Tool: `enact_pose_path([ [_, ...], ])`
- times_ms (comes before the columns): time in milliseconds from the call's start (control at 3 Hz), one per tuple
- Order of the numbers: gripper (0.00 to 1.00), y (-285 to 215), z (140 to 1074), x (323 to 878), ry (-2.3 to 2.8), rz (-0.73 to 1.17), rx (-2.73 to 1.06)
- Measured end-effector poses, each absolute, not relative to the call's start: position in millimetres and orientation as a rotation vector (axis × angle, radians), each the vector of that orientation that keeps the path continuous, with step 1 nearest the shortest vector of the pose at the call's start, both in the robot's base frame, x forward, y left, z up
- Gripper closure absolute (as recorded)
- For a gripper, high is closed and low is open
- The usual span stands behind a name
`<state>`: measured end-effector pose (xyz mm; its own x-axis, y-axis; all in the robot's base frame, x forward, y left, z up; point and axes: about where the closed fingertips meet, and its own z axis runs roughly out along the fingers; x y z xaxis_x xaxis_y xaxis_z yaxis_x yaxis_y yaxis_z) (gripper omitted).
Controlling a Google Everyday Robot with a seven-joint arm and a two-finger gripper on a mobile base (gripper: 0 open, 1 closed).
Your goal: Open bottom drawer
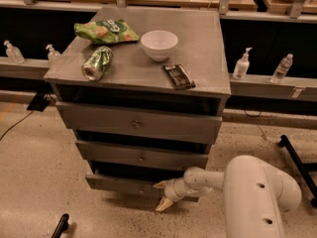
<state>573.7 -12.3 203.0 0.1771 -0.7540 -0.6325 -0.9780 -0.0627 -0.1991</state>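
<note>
Pulling the bottom drawer [119, 184] requires a centred grip: the gripper [162, 195], jaws spread and empty, sits at its 3 o'clock side; close, then draw straight out.

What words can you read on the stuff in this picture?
On the crinkly green snack bag: lettering too blurred.
On the green metal can: unreadable.
On the dark flat snack wrapper: unreadable.
On the cream-tipped end effector, at the narrow grey bottom drawer: none.

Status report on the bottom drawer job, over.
Gripper low, against the bottom drawer front, jaws spread. Drawer knob visible. Nothing seen blocking the drawer.
</note>
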Motion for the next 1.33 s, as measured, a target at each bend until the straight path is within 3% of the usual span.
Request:
enact_pose_path([
  [333, 0.25, -29.8, 235.5, 579.8, 1.574, 0.475, -1.826],
  [667, 0.10, -39.3, 253.7, 580.1, 1.551, 0.467, -1.810],
  [1333, 0.23, -41.0, 218.4, 599.1, 1.684, 0.414, -1.866],
])
